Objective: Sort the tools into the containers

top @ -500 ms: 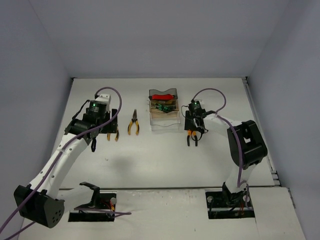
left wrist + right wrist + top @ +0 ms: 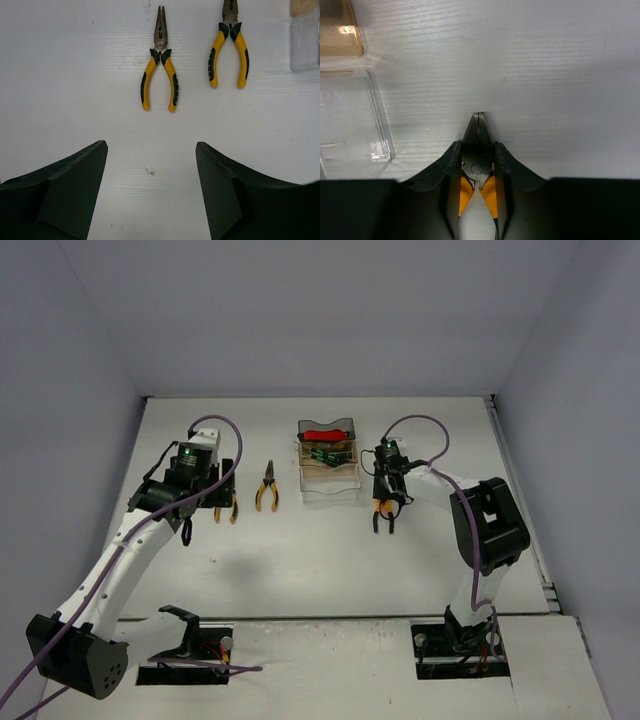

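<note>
**1. R gripper** (image 2: 477, 150): jaws drawn in tight on orange-handled pliers (image 2: 478, 127), pinching at the pivot. Steel nose sticks out past the fingertips, pointing away from wrist cam. Orange handles run back btwn the fingers (image 2: 445, 170). Can't tell if the pliers are lifted or resting on the table (image 2: 545, 75). Loc: near the clear bin (image 2: 330, 490), on its R side, apart from its wall.

**2. L gripper** (image 2: 151, 145): spread wide, nothing held, over bare table.
- Yellow pliers A (image 2: 160, 65): flat on table ahead of the gap btwn the fingertips, apart from both. Nose points away, handles slightly splayed. Partly hidden by the wrist in top view.
- Yellow pliers B (image 2: 228, 50): beside A on its R, same heading, not touching it. Lies btwn A and the bins.

**3. Bins**: three joined in a row at mid-table, running far to near.
- Grey bin (image 2: 345, 424): farthest. Holds red cutter (image 2: 325, 434).
- Amber bin (image 2: 330, 470): middle. Holds green-black screwdrivers (image 2: 325, 453), count unclear.
- Clear bin: nearest to the arms. One corner and side wall show at L edge of R wrist view, w/ the held pliers' nose off to the R of it.

**4. Spacing**: L gripper and both yellow pliers sit L of the bin row. R gripper and its pliers sit R of it, level w/ the clear bin.
</note>
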`<state>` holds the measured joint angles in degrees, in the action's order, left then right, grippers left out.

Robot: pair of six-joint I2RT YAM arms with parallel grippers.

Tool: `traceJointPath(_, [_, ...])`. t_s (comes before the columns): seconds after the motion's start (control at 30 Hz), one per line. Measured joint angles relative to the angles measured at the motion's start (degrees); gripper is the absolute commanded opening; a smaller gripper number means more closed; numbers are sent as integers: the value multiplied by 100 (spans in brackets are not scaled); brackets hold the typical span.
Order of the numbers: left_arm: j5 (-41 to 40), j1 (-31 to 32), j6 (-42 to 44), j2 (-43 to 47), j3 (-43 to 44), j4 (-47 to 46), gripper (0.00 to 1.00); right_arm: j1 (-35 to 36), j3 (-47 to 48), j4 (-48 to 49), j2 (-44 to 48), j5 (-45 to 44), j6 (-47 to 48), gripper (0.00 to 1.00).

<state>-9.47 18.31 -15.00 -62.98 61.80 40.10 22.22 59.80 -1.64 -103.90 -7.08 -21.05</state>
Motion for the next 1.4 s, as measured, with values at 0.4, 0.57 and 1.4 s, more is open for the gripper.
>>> traceJointPath(0.4, [0, 0, 2, -2, -31, -4, 68, 191, 21, -294, 931, -86, 912, 0])
traceJointPath(0.57, [-12, 0, 3, -2, -33, -2, 68, 447, 737, -332, 1661, 317, 2063, 0])
traceJointPath(1.4, [-324, -79, 50, -33, -55, -4, 68, 1013, 2339, -417, -440, 3792, 7499, 4])
